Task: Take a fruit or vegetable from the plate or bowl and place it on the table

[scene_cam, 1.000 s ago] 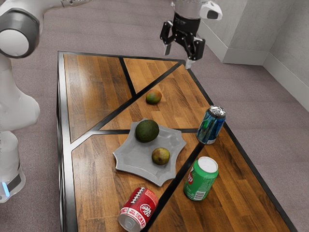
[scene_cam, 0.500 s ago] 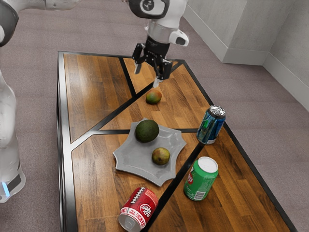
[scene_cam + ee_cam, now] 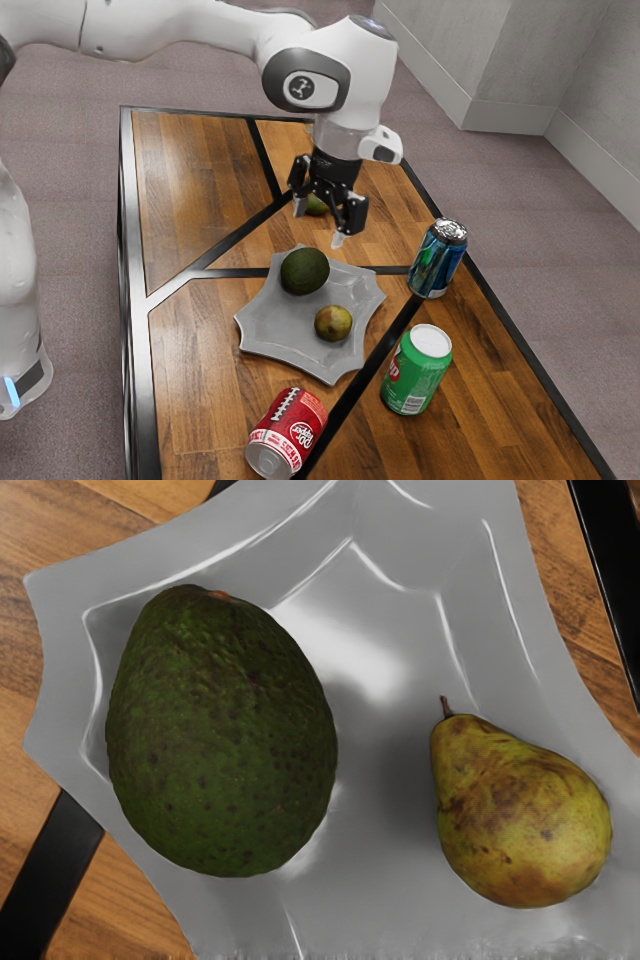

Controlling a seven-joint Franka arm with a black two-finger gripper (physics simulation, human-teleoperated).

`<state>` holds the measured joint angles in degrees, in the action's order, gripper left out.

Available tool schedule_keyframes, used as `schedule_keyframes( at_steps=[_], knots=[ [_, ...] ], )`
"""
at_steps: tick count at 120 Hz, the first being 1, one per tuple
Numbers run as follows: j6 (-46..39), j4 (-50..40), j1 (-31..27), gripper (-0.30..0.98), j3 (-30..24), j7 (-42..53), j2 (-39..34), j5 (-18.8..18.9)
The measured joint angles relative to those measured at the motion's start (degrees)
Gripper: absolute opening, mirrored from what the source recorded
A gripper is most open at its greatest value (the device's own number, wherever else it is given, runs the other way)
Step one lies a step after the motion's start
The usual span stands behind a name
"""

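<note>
Worktop (image 3: 200, 180) in warm wood, crossed by black strips (image 3: 365, 372), stands on a greyish carpet (image 3: 560, 290) in the exterior view, with a pale wall (image 3: 590, 60) behind. On it lies a grey, pointed-edged plate (image 3: 268, 322) bearing a dark avocado (image 3: 304, 271) and a smaller pear (image 3: 333, 323), either of which would suit the task. A blue can (image 3: 436, 262) and a green can (image 3: 415, 375) stand upright beside the plate, towards the exterior view's right; a red can (image 3: 287, 430) lies on its side near it. Another fruit (image 3: 317, 208) rests on the wood, partly hidden behind the hand (image 3: 319, 226). The hand hangs above the worktop near the plate, its fingers spread well apart, gripping nothing.

In the wrist view, avocado and pear sit apart on the plate, bare grey surface between them, the pear's stem showing.
</note>
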<state>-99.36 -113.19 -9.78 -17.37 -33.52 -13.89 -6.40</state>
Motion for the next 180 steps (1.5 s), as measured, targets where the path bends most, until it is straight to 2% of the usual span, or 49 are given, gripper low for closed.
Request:
schedule_keyframes(
  at_steps=[30,51,63,102,180],
  knots=[
    [-4.7,-2.0,-1.6,0.69,-3.6,-4.8,0.4,-1.4],
    [-7.3,-2.2,-9.7,0.69,-12.0,-9.4,0.4,-2.0],
    [-8.3,-2.3,-12.0,0.69,-14.7,-11.9,0.5,-2.3],
    [-13.5,-5.3,-14.5,0.69,-19.2,-18.0,2.3,-3.1],
    [-21.8,-10.3,-15.1,0.69,-21.7,-24.5,3.7,-3.2]
  ],
)
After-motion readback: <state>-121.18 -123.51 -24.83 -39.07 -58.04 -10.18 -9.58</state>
